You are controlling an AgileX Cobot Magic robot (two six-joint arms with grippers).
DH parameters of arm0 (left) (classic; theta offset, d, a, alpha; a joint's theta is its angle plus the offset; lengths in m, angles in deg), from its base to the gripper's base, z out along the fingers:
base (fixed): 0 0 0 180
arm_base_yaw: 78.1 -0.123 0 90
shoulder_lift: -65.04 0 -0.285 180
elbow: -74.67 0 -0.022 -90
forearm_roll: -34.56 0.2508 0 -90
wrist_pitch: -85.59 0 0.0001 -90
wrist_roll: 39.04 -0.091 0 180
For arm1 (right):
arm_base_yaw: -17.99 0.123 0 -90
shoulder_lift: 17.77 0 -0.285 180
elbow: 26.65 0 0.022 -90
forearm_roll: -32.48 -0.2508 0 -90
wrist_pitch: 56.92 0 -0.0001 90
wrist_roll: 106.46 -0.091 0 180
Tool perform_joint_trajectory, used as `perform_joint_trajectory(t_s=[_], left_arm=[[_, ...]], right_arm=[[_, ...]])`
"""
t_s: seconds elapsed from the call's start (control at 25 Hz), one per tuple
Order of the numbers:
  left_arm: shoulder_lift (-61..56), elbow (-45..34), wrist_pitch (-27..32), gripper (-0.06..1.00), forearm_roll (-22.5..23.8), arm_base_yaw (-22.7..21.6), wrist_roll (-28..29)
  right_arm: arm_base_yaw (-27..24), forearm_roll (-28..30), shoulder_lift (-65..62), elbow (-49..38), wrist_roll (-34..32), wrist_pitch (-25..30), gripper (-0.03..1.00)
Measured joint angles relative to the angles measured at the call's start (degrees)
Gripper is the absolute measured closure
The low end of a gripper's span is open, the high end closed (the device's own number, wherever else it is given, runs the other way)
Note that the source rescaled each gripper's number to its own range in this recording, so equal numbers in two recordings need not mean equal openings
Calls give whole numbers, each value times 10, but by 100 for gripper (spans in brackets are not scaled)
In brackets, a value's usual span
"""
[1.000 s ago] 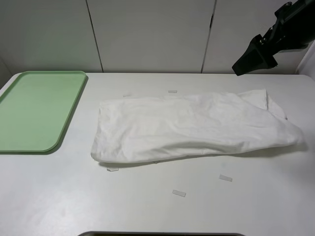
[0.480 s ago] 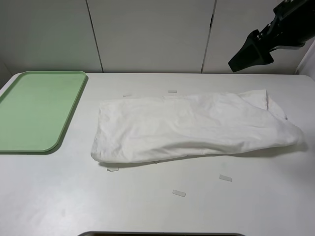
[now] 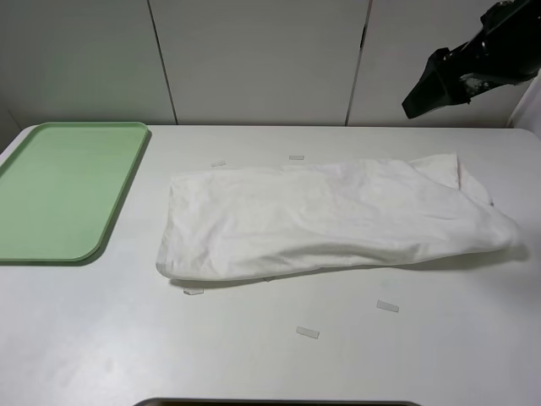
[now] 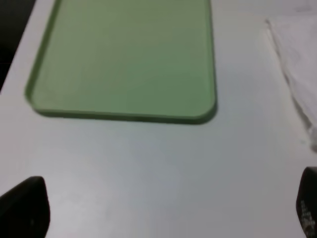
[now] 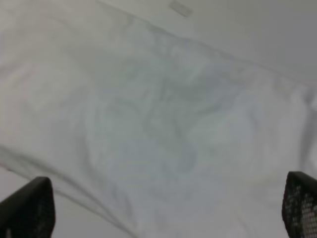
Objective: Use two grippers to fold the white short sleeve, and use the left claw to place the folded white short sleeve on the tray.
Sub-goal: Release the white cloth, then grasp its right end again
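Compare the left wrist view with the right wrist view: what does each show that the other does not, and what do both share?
Only the left wrist view shows the pale green rectangular plastic tray and the left end effector. Only the right wrist view shows a small pale tape strip and the right end effector. Both show the large white cotton T-shirt, a mere edge in the left view and nearly filling the right, the white table, and open jaws holding nothing.

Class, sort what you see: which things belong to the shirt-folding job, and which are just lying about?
Job: shirt, tray, left gripper, right gripper.
Lying about: tape strips.
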Motion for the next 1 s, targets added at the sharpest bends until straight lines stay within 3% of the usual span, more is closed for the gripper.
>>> perform_joint_trajectory(t_s=[0.16,0.4,0.56,1.0], left_arm=[[0,0,0,-5,0,-33,0],[0,0,0,-5,0,-71,0],[0,0,0,-5,0,-72,0],[0,0,0,-5,0,-72,0]], right_arm=[[0,118,1,0,-109,-46,-3],[0,237,53,0,-215,-53,-3],[-12,253,101,0,-230,-58,-3],[-128,253,237,3,-231,-97,-3]])
